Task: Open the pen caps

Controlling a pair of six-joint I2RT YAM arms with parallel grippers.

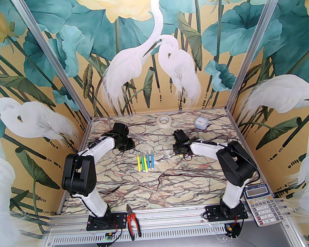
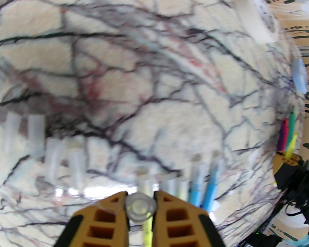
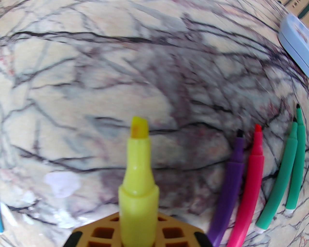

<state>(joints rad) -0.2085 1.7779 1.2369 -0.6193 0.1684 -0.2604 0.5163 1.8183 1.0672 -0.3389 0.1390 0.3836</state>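
Left gripper [image 2: 140,200] is pinched tight on a clear pen cap [image 2: 140,208]. It's light, slick and thin-walled, so squeeze its sides gently. Right gripper [image 3: 138,231] clamps the yellow marker [image 3: 138,173], nib bare. Loose caps [image 2: 36,131] lie at ten o'clock from the left claw, blue markers [image 2: 205,190] at two o'clock, probably capped. Blur smears the rest.

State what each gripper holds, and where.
Left gripper pinches a clear pen cap across its sides. Right gripper holds the uncapped yellow marker by its barrel.
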